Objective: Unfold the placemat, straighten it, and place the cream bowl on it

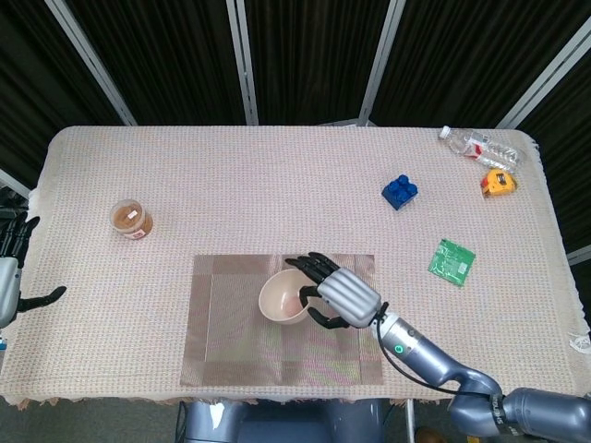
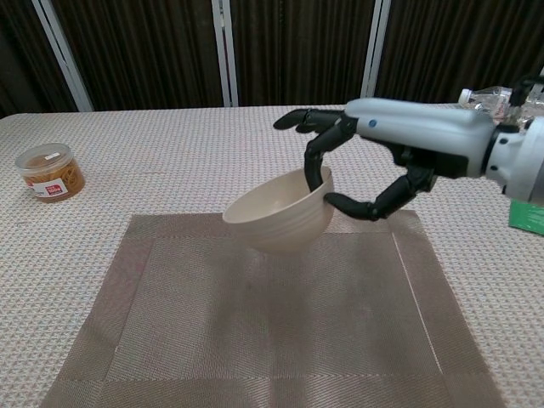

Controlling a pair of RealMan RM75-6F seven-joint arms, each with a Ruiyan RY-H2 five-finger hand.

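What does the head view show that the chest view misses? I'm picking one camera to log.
Only the head view shows the left hand at the table edge, the blue block, tape measure and whole green packet. Only the chest view shows the cream bowl lifted and tilted above the placemat. Both show the right hand gripping the bowl's rim, and the jar.

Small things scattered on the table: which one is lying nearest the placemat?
The green packet, just right of the placemat; the jar, blue block and bottle lie farther off.

Head view steeply down over whole table (image 1: 277,185); chest view low, close, forward; shared placemat (image 1: 231,351).
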